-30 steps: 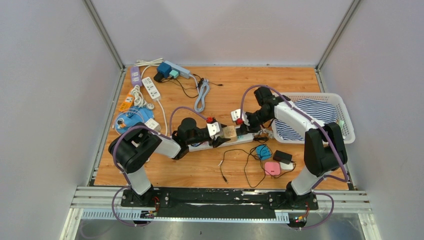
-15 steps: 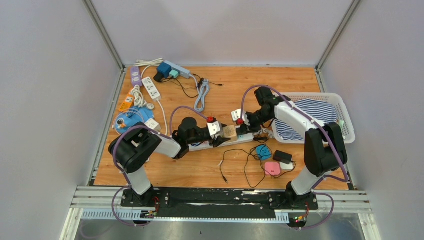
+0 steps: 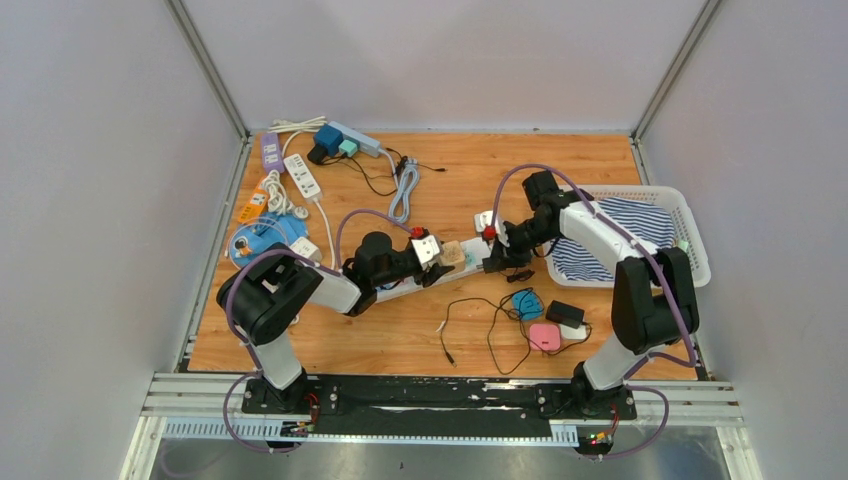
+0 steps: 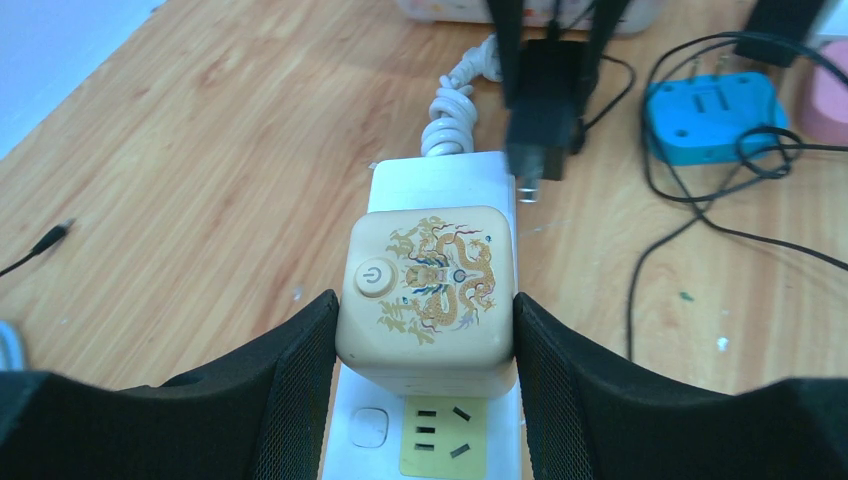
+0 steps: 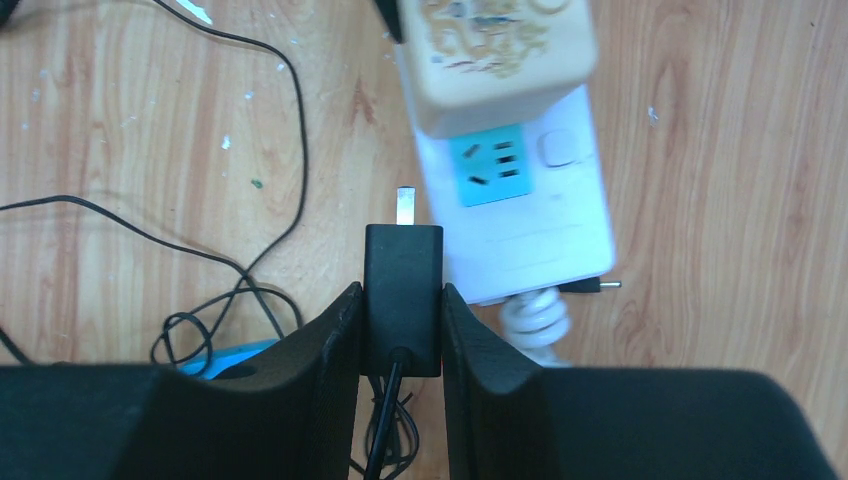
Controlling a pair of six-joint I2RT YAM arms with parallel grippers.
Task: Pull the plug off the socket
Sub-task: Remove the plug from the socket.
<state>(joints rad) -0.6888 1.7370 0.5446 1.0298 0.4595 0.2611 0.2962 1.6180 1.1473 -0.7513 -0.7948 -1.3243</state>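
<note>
Nearest, only loose clutter: a blue adapter [image 3: 524, 301] and thin black cables [image 3: 470, 320], no part of the job.

Next, holds the black plug [image 5: 402, 270] clenched in the right gripper [image 5: 400, 300], fingers pressed on its two flat sides, cord running back between them. Looks small, rigid and matt, boxy in the body. Shows a bare metal prong [image 5: 405, 203] with nothing around it: out of the socket, by the look of it. Lies off the near edge of the white power strip [image 5: 530, 230], at its right end, beside the cyan socket [image 5: 487, 170] rather than over it. May hang a little above the strip, though no view settles the height. Points its long axis along the strip, prong leftward. Sits in the right arm's keeping, so probably calls only for drawing away to the right.

Just beyond, grasps the cream cube adapter [image 4: 428, 270], dragon-printed on top, in the left gripper [image 4: 425, 325], a finger on each side wall, bracing the strip beneath.
</note>
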